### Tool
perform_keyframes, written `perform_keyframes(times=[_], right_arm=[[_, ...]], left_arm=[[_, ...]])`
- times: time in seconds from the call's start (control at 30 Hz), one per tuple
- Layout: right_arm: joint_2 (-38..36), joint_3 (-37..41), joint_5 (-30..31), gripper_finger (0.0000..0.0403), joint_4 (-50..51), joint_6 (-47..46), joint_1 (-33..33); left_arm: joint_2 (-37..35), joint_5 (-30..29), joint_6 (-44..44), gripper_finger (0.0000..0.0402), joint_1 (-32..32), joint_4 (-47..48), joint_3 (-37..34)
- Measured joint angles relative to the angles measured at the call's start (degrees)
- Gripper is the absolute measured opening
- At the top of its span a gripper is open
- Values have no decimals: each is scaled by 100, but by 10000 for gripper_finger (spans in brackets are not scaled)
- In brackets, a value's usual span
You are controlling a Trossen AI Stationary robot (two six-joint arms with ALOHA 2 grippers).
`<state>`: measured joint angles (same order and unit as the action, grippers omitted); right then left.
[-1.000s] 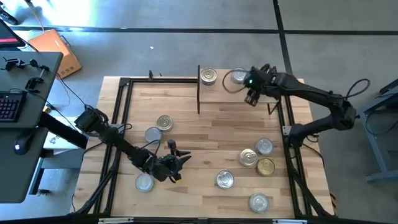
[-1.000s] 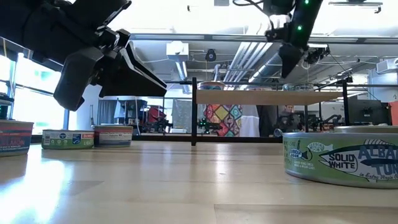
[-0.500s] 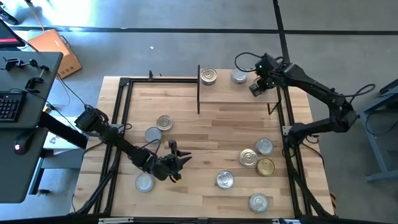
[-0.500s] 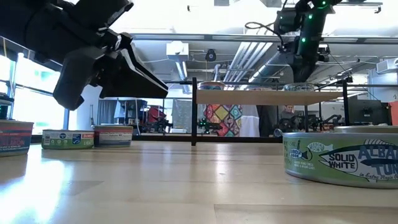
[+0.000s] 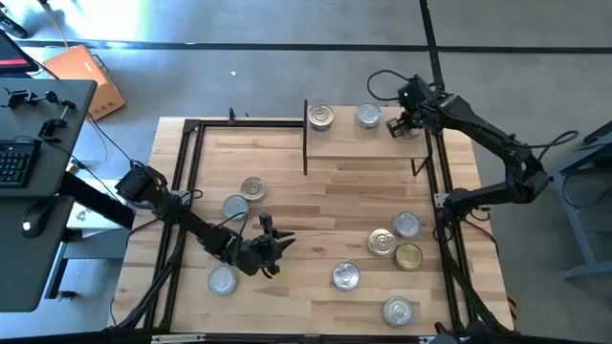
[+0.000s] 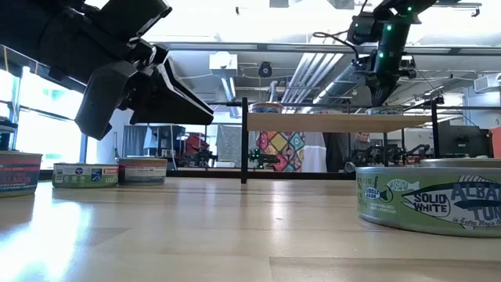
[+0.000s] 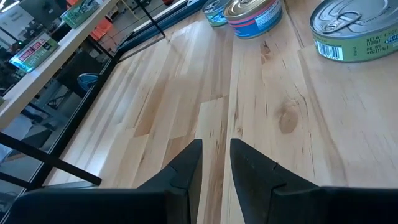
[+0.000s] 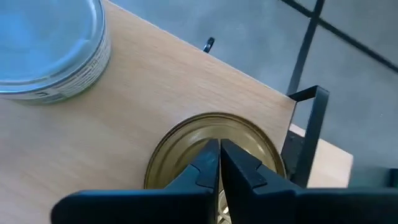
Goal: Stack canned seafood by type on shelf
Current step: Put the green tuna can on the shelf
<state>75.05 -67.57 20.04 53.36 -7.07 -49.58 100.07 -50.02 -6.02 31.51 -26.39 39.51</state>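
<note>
Wooden shelf [image 5: 359,143] under my right gripper [image 8: 219,163], pinched together, reaching out over a gold tin [image 8: 180,146].

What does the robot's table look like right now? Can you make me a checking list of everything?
Surface: butcher-block table, bare wood between the tins.
Job's things: shelf holds a gold tin, a silver tin and another gold tin at its right end; loose tins lie scattered on the table.
Clutter: nothing seen.
Grippers: right gripper shut, above the right-end gold tin, holding nothing; left gripper slightly open, empty, low over the table's front left.
Cables: a black cable loops above the right arm.
Surroundings: desk with keyboard to the left; grey floor.
</note>
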Motion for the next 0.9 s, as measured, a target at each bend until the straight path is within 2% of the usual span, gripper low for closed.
perform_keyframes(times=[0.2, 0.43, 0.63, 0.9], right_arm=[[190, -4, -142, 0, -37, 2, -30], [657, -39, 272, 0, -495, 220, -28], [721, -28, 644, 0, -721, 452, -26], [723, -23, 694, 0, -687, 560, -30]], left_arm=[[0, 0, 0, 76, 0, 0, 0], [0, 1, 0, 76, 0, 2, -1], [0, 1, 0, 76, 0, 2, -2], [0, 2, 2, 76, 4, 1, -2]])
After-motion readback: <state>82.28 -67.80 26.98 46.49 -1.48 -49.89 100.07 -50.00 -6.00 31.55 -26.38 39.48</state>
